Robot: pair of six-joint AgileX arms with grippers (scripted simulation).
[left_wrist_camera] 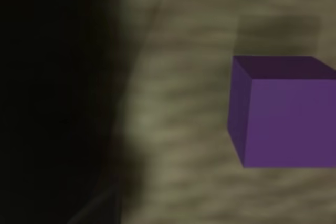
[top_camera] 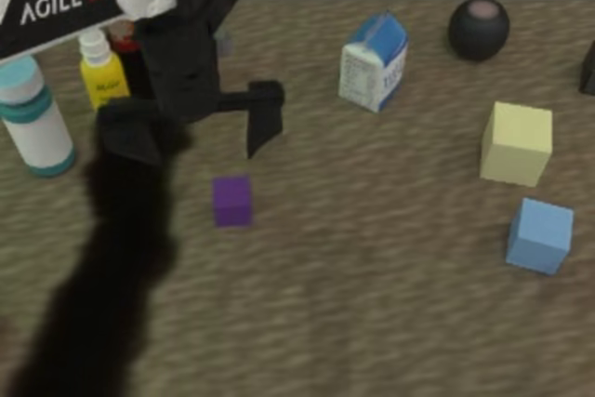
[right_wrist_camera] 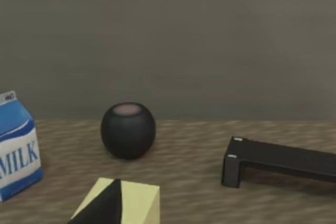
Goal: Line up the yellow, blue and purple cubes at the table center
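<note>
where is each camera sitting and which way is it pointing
Top view: above the table, looking down; left arm and its end effector show.
Left wrist view: close over the purple cube, shared with the top view.
Right wrist view: low, facing the milk carton, black ball and yellow cube.

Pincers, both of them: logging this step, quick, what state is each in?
Left pincer: open, holds nothing, hovering just behind the purple cube.
Right pincer: not in view.
</note>
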